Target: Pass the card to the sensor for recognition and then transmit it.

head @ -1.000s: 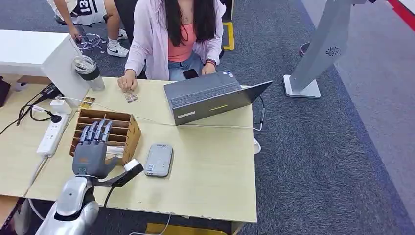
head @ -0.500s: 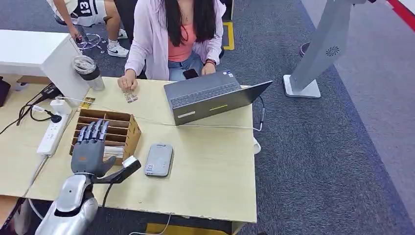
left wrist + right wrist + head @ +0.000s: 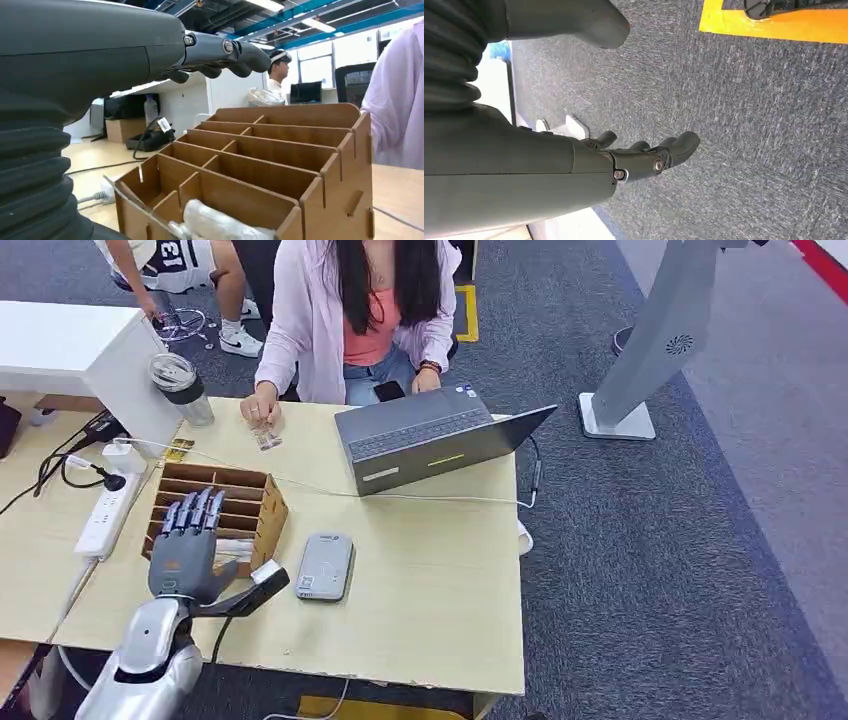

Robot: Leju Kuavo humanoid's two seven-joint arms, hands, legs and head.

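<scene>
My left hand (image 3: pixel 185 552) hovers open over the near end of a wooden slotted card box (image 3: pixel 265 502), fingers stretched flat and thumb out toward the grey card sensor (image 3: pixel 325 566). It holds nothing. A pale plastic-wrapped bundle (image 3: pixel 233 548) lies in the box's nearest slot, just beside the palm. In the left wrist view the hand (image 3: pixel 100 60) floats above the box (image 3: pixel 280 165), with the wrapped bundle (image 3: pixel 220 227) below it. My right hand (image 3: pixel 574 170) hangs over the carpet with loosely bent fingers, empty.
A person in a pink shirt (image 3: pixel 350 320) sits across the table, one hand (image 3: pixel 260 412) by a small card (image 3: pixel 266 438). An open laptop (image 3: pixel 430 435), a tumbler (image 3: pixel 182 387), a power strip (image 3: pixel 105 515) and cables share the table (image 3: pixel 430 580).
My left hand has drifted slightly back and to the left above the box. Nothing was taken hold of.
</scene>
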